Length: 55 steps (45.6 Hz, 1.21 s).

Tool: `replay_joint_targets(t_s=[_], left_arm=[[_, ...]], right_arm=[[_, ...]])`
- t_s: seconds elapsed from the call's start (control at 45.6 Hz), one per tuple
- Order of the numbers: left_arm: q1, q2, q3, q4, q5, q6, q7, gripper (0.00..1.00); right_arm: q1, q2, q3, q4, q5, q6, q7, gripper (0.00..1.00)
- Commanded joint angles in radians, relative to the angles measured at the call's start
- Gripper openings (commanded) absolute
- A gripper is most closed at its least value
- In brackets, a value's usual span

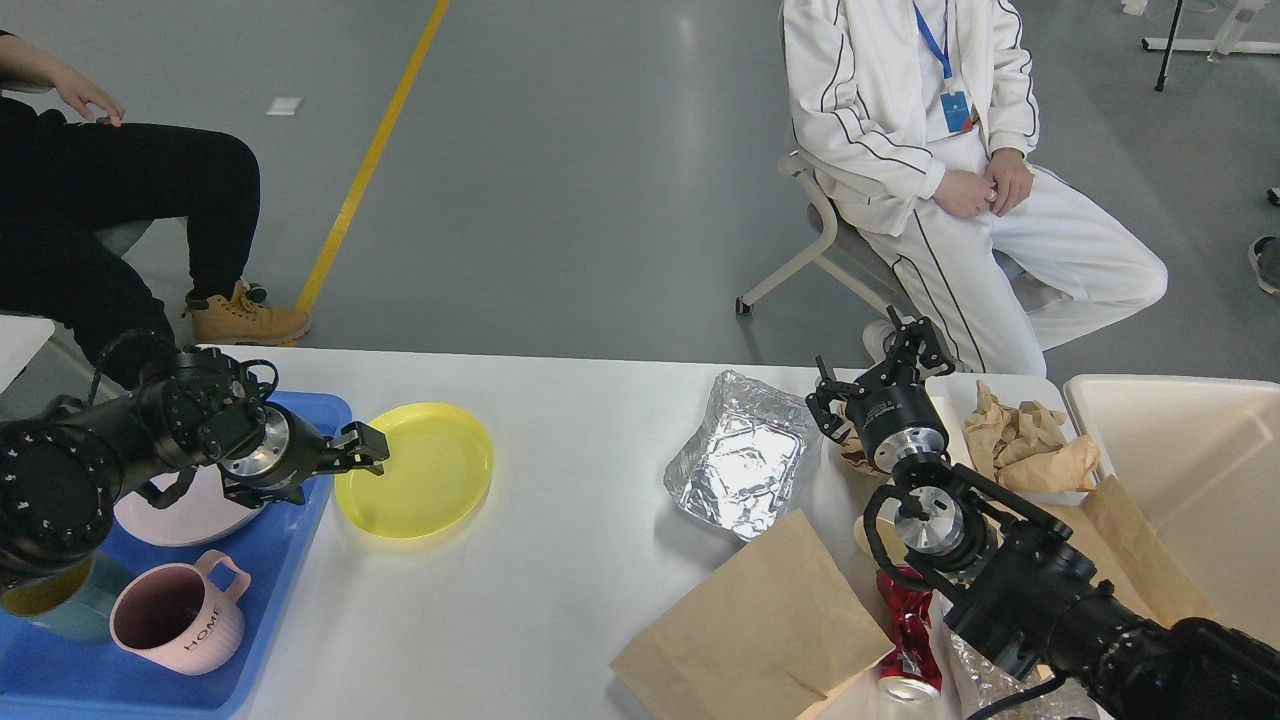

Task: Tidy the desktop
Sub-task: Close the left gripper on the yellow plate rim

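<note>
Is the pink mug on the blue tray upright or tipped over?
Upright: the pink mug stands in the blue tray, mouth facing up.

Two black arms, ribbed joints, silver wrist rings, thin black cables

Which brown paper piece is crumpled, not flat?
The crumpled brown paper at the far right, beside the cream bin. The brown paper sheet near the front edge lies flat, just creased.
</note>
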State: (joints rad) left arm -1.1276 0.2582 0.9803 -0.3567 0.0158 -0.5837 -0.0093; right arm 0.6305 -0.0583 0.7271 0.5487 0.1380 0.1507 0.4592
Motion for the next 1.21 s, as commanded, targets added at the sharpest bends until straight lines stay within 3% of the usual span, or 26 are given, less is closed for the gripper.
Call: replay_joint_targets(t_s=[0.0, 0.088, 0.197, 0.482, 0.57, 0.768, 0.855, 0.965, 1.184], left_arm=[[0.015, 0.012, -0.118, 0.004, -0.001, 0.071, -0.038, 0.96], [0.009, 0.012, -0.158, 0.004, -0.001, 0.087, -0.066, 0.96], [-0.008, 0.001, -0.163, 0.004, -0.001, 0.09, -0.067, 0.96], [-0.014, -0.017, -0.198, 0.001, -0.011, 0.088, -0.029, 0.96], [0.009, -0.017, -0.25, 0.001, -0.04, 0.088, 0.035, 0.96], [0.028, -0.01, -0.396, 0.001, -0.089, 0.087, 0.297, 0.96], [0.037, -0.007, -0.48, 0.002, -0.096, 0.087, 0.38, 0.96], [0.038, 0.001, -0.574, 0.002, -0.097, 0.087, 0.426, 0.96], [0.06, 0.015, -0.678, 0.002, -0.1, 0.091, 0.437, 0.96]], right_arm=[[0.0, 0.0, 0.0, -0.001, 0.0, 0.0, 0.0, 1.0], [0.0, 0.0, 0.0, -0.001, 0.0, 0.0, 0.0, 1.0], [0.0, 0.0, 0.0, -0.001, 0.0, 0.001, 0.0, 1.0], [0.0, 0.0, 0.0, -0.001, -0.002, 0.0, 0.0, 1.0], [0.0, 0.0, 0.0, 0.0, 0.0, 0.001, 0.0, 1.0], [0.0, 0.0, 0.0, 0.0, 0.0, 0.0, 0.0, 1.0], [0.0, 0.0, 0.0, -0.001, 0.0, 0.001, 0.0, 1.0], [0.0, 0.0, 0.0, 0.0, 0.0, 0.001, 0.0, 1.0], [0.0, 0.0, 0.0, 0.0, 0.0, 0.0, 0.0, 1.0]])
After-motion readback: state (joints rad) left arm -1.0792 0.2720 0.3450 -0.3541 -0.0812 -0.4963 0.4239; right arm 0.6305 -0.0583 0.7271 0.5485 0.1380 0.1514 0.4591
